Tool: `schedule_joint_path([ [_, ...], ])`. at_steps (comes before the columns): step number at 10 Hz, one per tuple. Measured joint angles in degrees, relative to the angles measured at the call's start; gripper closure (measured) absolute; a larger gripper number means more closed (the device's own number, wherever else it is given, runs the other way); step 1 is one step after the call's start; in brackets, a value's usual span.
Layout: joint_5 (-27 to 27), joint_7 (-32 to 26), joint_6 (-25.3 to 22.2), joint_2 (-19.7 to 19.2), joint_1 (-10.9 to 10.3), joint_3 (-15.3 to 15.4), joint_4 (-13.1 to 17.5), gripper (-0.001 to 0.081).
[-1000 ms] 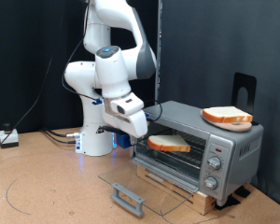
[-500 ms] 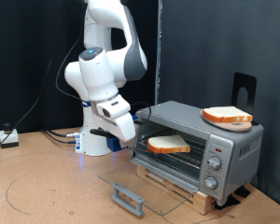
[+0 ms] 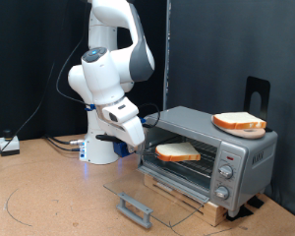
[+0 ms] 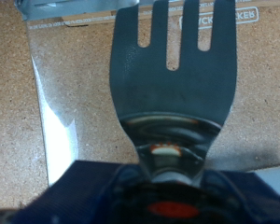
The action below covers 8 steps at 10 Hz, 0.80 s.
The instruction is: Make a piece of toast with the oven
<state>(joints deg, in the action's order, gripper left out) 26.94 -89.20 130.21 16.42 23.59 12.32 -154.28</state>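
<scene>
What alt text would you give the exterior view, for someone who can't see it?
A slice of toast lies on the rack inside a silver toaster oven whose glass door hangs open. The white robot arm's gripper hovers at the oven's left, apart from the toast. Another slice sits on a pale pink plate on top.

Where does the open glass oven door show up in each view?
Exterior view: the glass door lies folded flat in front of the oven, lower middle.
Wrist view: the same door fills the background behind the dark fork-shaped tool.
Shared landmark: the cork tabletop.
</scene>
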Motion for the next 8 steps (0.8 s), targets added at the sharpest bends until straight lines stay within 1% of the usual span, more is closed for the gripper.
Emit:
schedule_joint_path([
  [3,-1.6,1.5,0.4,0.0,0.0,0.4,-0.3,0.0349],
  [5,-1.5,2.1,0.5,0.0,-0.1,0.8,-0.4,0.0349],
  [8,-0.8,3.2,0.5,0.1,-0.5,2.4,-1.1,0.0349],
])
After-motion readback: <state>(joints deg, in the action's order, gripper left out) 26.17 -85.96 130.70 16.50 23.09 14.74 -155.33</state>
